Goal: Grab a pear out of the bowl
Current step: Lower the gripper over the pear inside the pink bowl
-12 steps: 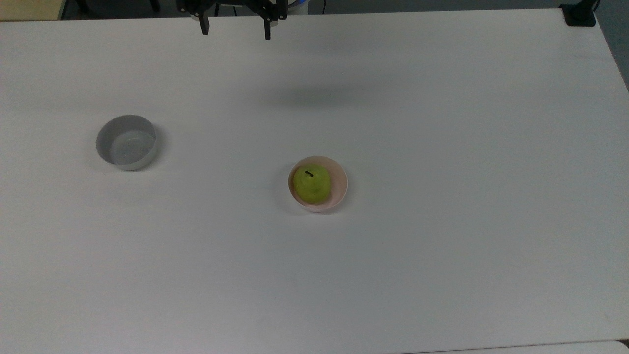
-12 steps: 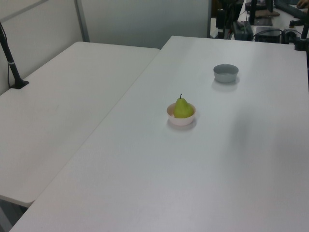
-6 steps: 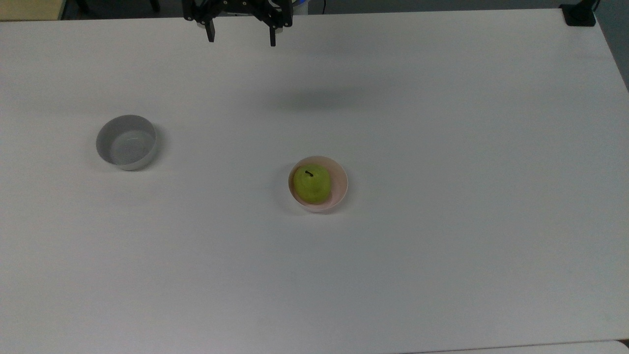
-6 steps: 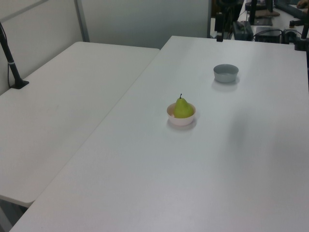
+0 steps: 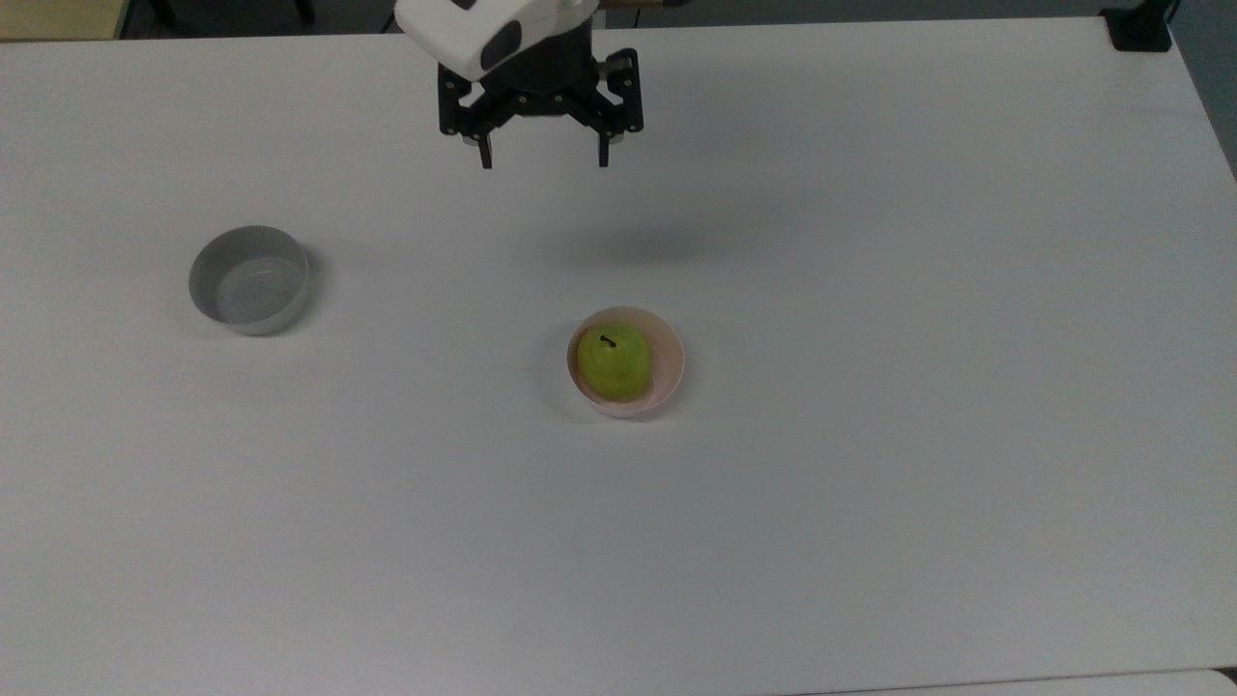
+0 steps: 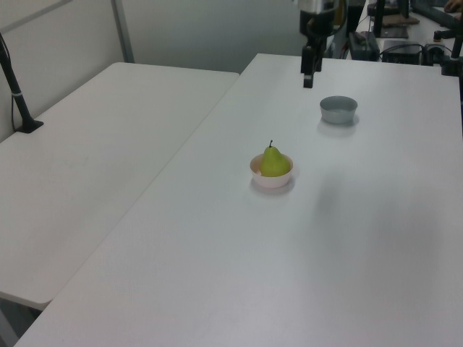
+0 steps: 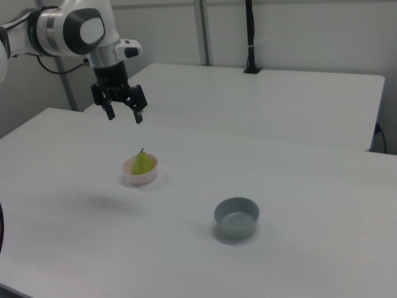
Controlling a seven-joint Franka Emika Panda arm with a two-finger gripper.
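A yellow-green pear (image 5: 613, 362) (image 6: 273, 162) (image 7: 142, 162) with a short dark stem stands in the pale pink bowl (image 5: 669, 360) (image 6: 272, 180) (image 7: 141, 177) near the middle of the white table. My gripper (image 5: 543, 159) (image 6: 308, 77) (image 7: 125, 115) hangs open high above the table, fingers pointing down, with nothing between them. In the top view it is well above the bowl and a little to its left. Its shadow falls on the table between it and the bowl.
A grey-white bowl (image 5: 249, 280) (image 6: 338, 109) (image 7: 236, 218) sits empty on the top view's left. A second white table (image 6: 94, 144) (image 7: 260, 93) adjoins this one. A black post (image 6: 16, 90) (image 7: 250, 37) is clamped to that table.
The gripper has moved down the top view from the table's far edge toward the bowl, and the white arm head now shows. Pear and both bowls have not moved.
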